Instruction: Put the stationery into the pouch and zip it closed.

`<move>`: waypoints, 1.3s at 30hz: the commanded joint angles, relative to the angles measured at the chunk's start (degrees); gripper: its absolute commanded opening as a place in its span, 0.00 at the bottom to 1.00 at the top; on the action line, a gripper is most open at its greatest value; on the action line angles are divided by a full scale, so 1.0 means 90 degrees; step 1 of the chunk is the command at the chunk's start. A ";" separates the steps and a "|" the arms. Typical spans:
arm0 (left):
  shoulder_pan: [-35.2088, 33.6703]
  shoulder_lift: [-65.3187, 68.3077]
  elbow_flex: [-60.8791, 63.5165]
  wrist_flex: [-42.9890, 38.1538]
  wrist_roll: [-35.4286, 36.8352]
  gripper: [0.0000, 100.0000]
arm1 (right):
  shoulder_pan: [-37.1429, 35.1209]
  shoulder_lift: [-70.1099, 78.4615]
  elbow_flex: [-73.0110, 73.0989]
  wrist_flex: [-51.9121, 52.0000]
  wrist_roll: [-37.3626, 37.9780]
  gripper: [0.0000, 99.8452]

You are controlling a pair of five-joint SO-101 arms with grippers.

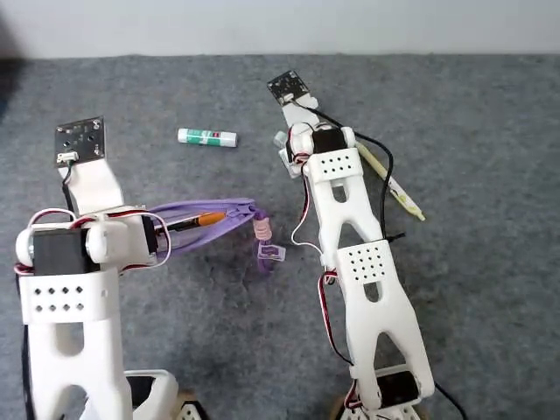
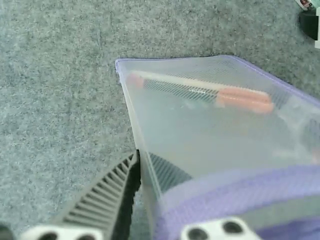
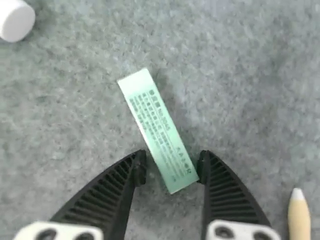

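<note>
A purple see-through pouch (image 1: 206, 223) lies left of centre with an orange-tipped pen (image 1: 199, 220) inside it. My left gripper (image 1: 164, 234) is shut on the pouch's left edge; in the left wrist view the pouch (image 2: 210, 135) stands between the jaws with the pen (image 2: 200, 90) showing through it. A pale green flat eraser (image 3: 157, 131) lies on the table, its near end between the fingers of my open right gripper (image 3: 170, 167). The right gripper (image 1: 286, 150) sits low at the table's back centre. A green-and-white glue stick (image 1: 207, 136) lies to its left, and a cream pencil (image 1: 392, 185) to its right.
The pouch's pink zipper pull (image 1: 262, 230) and tag (image 1: 272, 254) trail toward the right arm. The glue stick's white cap (image 3: 15, 20) and the pencil tip (image 3: 298, 215) show near the right gripper. Grey carpet covers the table.
</note>
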 commanded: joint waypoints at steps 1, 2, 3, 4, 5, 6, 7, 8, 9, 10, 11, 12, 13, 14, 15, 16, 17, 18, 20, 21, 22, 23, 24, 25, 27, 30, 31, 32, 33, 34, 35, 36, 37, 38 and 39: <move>0.0088 0.0039 0.0200 -0.0117 -0.0010 0.01 | 0.0132 -0.0034 -0.0244 -0.0015 0.0264 0.00; 0.0088 0.0039 0.0200 -0.0117 -0.0010 0.01 | 0.0171 -0.0063 -0.0264 0.0122 0.0352 0.02; 0.0078 0.0039 0.0200 -0.0117 -0.0010 0.01 | 0.0210 -0.0122 -0.0342 0.0327 0.0400 0.04; 0.0068 0.0039 0.0200 -0.0117 -0.0010 0.01 | 0.0220 -0.0190 -0.0410 0.0532 0.0410 0.03; 0.0068 0.0039 0.0200 -0.0117 -0.0010 0.01 | 0.0239 -0.0269 -0.0479 0.0747 0.0410 0.01; 0.0068 0.0039 0.0200 -0.0117 -0.0010 0.01 | 0.0249 -0.0337 -0.0586 0.0972 0.0410 0.00; 0.0068 0.0039 0.0200 -0.0117 -0.0010 0.01 | 0.0249 -0.0425 -0.0713 0.1265 0.0410 0.01; 0.0068 0.0039 0.0200 -0.0117 -0.0010 0.01 | 0.0249 -0.0503 -0.0850 0.1607 0.0400 0.01; 0.0068 0.0039 0.0200 -0.0117 -0.0010 0.01 | 0.0249 -0.0591 -0.0908 0.1929 0.0400 0.01; 0.0068 0.0039 0.0200 -0.0117 -0.0010 0.01 | 0.0230 -0.0698 -0.0908 0.2242 0.0400 0.01; 0.0068 0.0039 0.0200 -0.0117 -0.0010 0.01 | 0.0220 -0.0825 -0.0899 0.2574 0.0400 0.01; 0.0078 0.0039 0.0200 -0.0117 -0.0010 0.01 | 0.0210 -0.0943 -0.0899 0.2877 0.0400 0.01; 0.0078 0.0039 0.0200 -0.0117 -0.0010 0.01 | 0.0200 -0.1031 -0.0879 0.3092 0.0400 0.01; 0.0078 0.0039 0.0200 -0.0117 -0.0010 0.01 | 0.0200 -0.1128 -0.0879 0.3101 0.0400 0.01; 0.0078 0.0039 0.0200 -0.0117 -0.0010 0.01 | 0.0220 -0.1226 -0.0879 0.3092 0.0400 0.01; 0.0078 0.0039 0.0200 -0.0117 -0.0010 0.01 | 0.0230 -0.1304 -0.0879 0.3092 0.0410 0.01; 0.0078 0.0039 0.0200 -0.0117 -0.0010 0.01 | 0.0230 -0.1353 -0.0869 0.3092 0.0420 0.01; 0.0078 0.0039 0.0200 -0.0117 -0.0010 0.01 | 0.0230 -0.1372 -0.0840 0.3092 0.0420 0.01; 0.0088 0.0039 0.0200 -0.0117 -0.0010 0.01 | 0.0230 -0.1490 -0.0459 0.3101 0.0420 0.03; 0.0088 0.0039 0.0200 -0.0117 -0.0010 0.01 | 0.0230 -0.1578 -0.0205 0.3101 0.0420 0.05; 0.0088 0.0039 0.0200 -0.0117 -0.0010 0.01 | 0.0230 -0.1705 0.0098 0.3101 0.0420 0.09; 0.0078 0.0039 0.0200 -0.0117 -0.0010 0.01 | 0.0230 -0.1841 0.0440 0.3101 0.0410 0.13; 0.0068 0.0039 0.0200 -0.0117 -0.0010 0.01 | 0.0230 -0.1998 0.0772 0.3101 0.0400 0.18; 0.0059 0.0039 0.0200 -0.0117 -0.0010 0.01 | 0.0230 -0.2164 0.1084 0.3092 0.0391 0.21; 0.0059 0.0039 0.0200 -0.0117 -0.0010 0.01 | 0.0190 -0.2447 0.1543 0.3043 0.0283 0.24; 0.0068 0.0039 0.0200 -0.0117 -0.0010 0.01 | 0.0142 -0.2584 0.1700 0.2857 0.0156 0.22; 0.0078 0.0059 0.0200 -0.0127 -0.0010 0.01 | 0.0142 -0.2564 0.1670 0.2720 0.0166 0.22; 0.0088 0.0068 0.0200 -0.0156 -0.0010 0.01 | 0.0142 -0.2525 0.1670 0.2554 0.0166 0.21; 0.0088 0.0068 0.0210 -0.0215 -0.0010 0.01 | 0.0132 -0.2486 0.1690 0.2359 0.0166 0.21; 0.0088 0.0068 0.0239 -0.0254 -0.0010 0.01 | 0.0122 -0.2427 0.1709 0.2164 0.0166 0.21; 0.0088 0.0059 0.0278 -0.0322 -0.0010 0.01 | 0.0112 -0.2339 0.1709 0.2007 0.0186 0.21; 0.0088 0.0039 0.0337 -0.0391 -0.0010 0.01 | 0.0103 -0.2222 0.1709 0.1861 0.0195 0.21; 0.0088 0.0039 0.0396 -0.0420 -0.0010 0.01 | 0.0044 -0.2105 0.1690 0.1753 0.0195 0.21; 0.0088 0.0039 0.0444 -0.0440 -0.0010 0.01 | 0.0015 -0.1988 0.1680 0.1675 0.0205 0.21; 0.0088 0.0039 0.0493 -0.0440 -0.0010 0.01 | 0.0005 -0.1880 0.1670 0.1587 0.0205 0.21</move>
